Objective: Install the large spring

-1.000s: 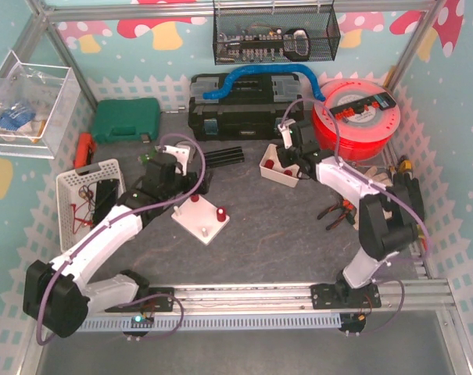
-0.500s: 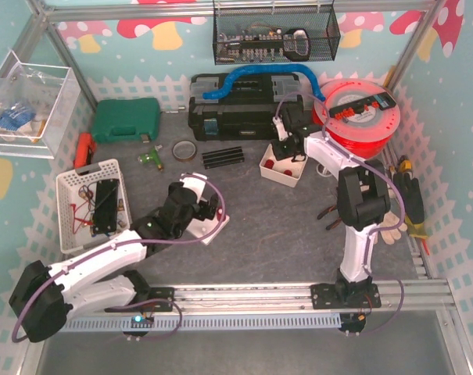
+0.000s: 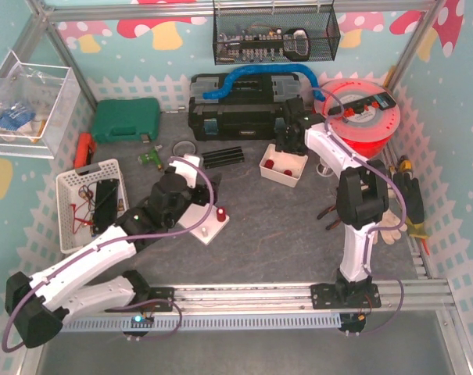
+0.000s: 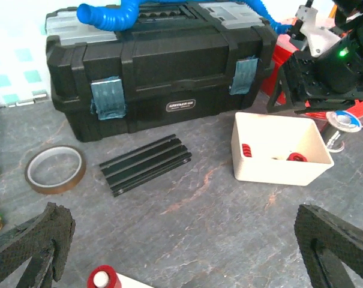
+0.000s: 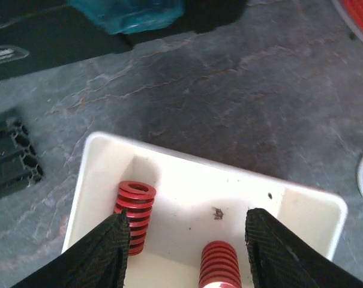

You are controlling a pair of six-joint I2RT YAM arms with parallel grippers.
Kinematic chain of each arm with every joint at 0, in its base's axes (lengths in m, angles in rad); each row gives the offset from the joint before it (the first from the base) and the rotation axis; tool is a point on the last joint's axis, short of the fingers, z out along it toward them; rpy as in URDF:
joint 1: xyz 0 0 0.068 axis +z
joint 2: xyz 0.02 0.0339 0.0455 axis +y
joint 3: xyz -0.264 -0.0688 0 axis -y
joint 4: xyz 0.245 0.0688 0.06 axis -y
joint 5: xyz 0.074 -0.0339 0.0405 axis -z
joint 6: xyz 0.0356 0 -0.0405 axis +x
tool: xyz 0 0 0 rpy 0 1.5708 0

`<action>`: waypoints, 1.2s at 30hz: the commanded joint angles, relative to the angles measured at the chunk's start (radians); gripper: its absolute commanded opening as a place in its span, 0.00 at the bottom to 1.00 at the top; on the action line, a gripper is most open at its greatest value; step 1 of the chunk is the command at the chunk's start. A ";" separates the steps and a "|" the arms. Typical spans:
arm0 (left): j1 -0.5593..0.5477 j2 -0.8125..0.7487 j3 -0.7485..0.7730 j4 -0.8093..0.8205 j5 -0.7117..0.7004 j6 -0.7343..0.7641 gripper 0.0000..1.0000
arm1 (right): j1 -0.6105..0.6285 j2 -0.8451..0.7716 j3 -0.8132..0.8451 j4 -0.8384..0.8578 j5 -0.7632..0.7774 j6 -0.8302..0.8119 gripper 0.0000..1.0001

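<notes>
A white bin holds two red springs, one leaning at the left and one lying near the front. My right gripper is open just above the bin, with a finger on each side of the springs and nothing held; it also shows in the top view. My left gripper is open and empty over the far end of the white base plate, facing the bin. A red-capped peg stands on that plate.
A black toolbox with a blue hose stands behind the bin. A black extrusion and a tape ring lie before it. A red spool is at the right, pliers below it, and a white basket at the left.
My left arm rose a little and shifted over the plate. My right arm moved, and its gripper sank a little over the bin.
</notes>
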 commanded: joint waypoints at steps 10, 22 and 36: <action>0.004 0.033 0.055 -0.093 0.063 -0.008 0.99 | 0.028 -0.051 -0.127 -0.112 0.072 0.316 0.54; 0.006 0.037 0.053 -0.089 0.037 -0.018 0.99 | 0.031 -0.014 -0.159 -0.073 -0.005 0.360 0.51; 0.007 0.006 0.049 -0.088 0.015 -0.018 0.99 | 0.039 0.014 -0.177 -0.057 -0.024 0.387 0.44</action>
